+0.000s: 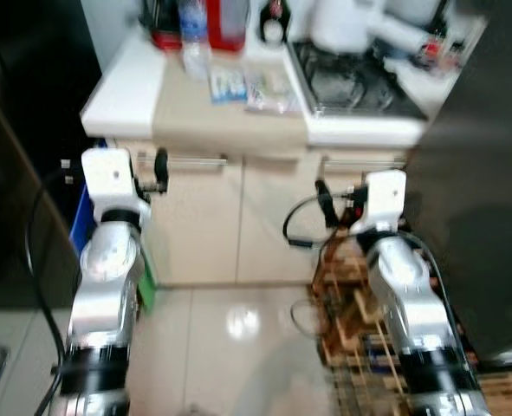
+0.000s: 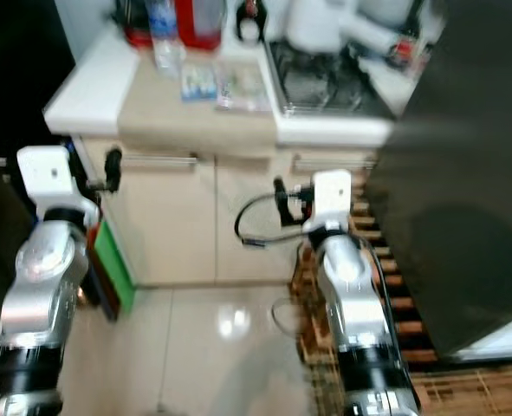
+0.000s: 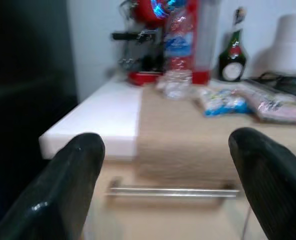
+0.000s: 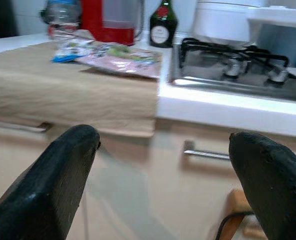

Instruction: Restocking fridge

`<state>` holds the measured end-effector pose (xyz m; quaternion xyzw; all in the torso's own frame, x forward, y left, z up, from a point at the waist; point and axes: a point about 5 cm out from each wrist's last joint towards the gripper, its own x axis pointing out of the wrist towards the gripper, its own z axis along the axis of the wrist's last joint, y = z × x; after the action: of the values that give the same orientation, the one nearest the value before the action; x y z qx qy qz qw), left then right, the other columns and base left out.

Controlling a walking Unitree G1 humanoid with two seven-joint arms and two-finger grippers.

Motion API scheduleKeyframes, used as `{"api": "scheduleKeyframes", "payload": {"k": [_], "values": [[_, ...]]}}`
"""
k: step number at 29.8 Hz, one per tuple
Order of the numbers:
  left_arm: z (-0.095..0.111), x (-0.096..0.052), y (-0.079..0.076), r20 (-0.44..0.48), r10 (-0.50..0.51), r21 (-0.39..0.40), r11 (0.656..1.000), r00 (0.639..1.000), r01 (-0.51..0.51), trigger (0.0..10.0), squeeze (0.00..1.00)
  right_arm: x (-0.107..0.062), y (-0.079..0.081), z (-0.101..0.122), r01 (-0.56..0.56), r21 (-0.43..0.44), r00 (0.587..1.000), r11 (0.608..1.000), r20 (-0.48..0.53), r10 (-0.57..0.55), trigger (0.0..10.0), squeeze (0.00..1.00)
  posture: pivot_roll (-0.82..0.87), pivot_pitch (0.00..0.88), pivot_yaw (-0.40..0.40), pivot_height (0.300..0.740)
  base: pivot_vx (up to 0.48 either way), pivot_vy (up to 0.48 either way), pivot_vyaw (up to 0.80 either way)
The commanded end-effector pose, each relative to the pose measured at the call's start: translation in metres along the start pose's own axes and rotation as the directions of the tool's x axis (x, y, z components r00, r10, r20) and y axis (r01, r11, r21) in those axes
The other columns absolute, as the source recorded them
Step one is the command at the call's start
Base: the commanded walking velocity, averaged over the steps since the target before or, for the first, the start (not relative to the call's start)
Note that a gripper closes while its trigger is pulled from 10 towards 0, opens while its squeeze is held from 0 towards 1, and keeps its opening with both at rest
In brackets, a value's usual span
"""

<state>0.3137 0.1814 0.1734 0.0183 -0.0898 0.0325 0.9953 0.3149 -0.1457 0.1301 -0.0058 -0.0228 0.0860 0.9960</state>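
Note:
On the counter ahead, a beige cloth (image 1: 212, 117) carries a clear water bottle (image 1: 194, 39), a blue-and-white packet (image 1: 228, 85) and a pinkish packet (image 1: 268, 89). A big dark appliance (image 1: 481, 217), perhaps the fridge, stands at the right. My left gripper (image 1: 156, 169) is raised before the cabinet below the counter's left end. It is open and holds nothing, its fingers (image 3: 77, 165) spread wide. My right gripper (image 1: 329, 199) hovers before the cabinet under the stove, also open and holding nothing, with fingers (image 4: 67, 165) far apart. Both are short of the counter and touch nothing.
A red appliance (image 1: 225, 22), a dark bottle (image 1: 275, 22), a white pot (image 1: 346, 22) and a gas stove (image 1: 351, 82) line the counter's back and right. Cabinet handles (image 1: 195, 160) face me. A wooden rack (image 1: 351, 295) sits on the floor at right, blue and green items (image 1: 82, 217) at left.

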Motion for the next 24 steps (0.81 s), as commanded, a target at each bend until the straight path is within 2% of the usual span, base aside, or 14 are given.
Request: {"api": "scheduleKeyframes", "payload": {"k": [1,11,17,20,24], "values": [[0.005,0.004,-0.013,0.022,-0.058,-0.015,0.998,0.998,0.059,10.0,0.00,-0.003,-0.012,0.001,0.048,-0.003,0.999,0.999,0.004,-0.048,10.0,0.87,-0.07,0.000,-0.024,0.740,0.480,0.000,0.00],[0.010,0.006,-0.014,0.044,-0.088,-0.018,0.996,0.995,0.088,10.0,0.00,-0.004,-0.009,0.007,0.043,-0.021,0.998,0.999,0.036,-0.043,10.0,0.88,-0.08,0.000,-0.020,0.740,0.480,0.000,0.00],[0.015,0.006,-0.017,0.071,-0.125,-0.003,0.992,0.990,0.126,10.0,0.00,-0.002,-0.007,0.027,0.063,-0.039,0.991,0.997,0.123,-0.058,10.0,0.88,-0.08,0.000,-0.018,0.740,0.480,0.000,0.00],[0.023,0.010,-0.020,0.094,-0.145,-0.004,0.989,0.985,0.146,10.0,0.00,-0.001,-0.012,0.052,0.112,-0.045,0.972,0.993,0.214,-0.100,10.0,0.88,-0.08,0.000,-0.015,0.740,0.480,0.000,0.00],[0.029,0.014,-0.023,0.096,-0.165,-0.014,0.986,0.982,0.167,10.0,0.00,0.000,-0.015,0.062,0.126,-0.040,0.963,0.991,0.243,-0.113,10.0,0.88,-0.08,0.003,-0.012,0.740,0.304,0.000,0.00]]}}
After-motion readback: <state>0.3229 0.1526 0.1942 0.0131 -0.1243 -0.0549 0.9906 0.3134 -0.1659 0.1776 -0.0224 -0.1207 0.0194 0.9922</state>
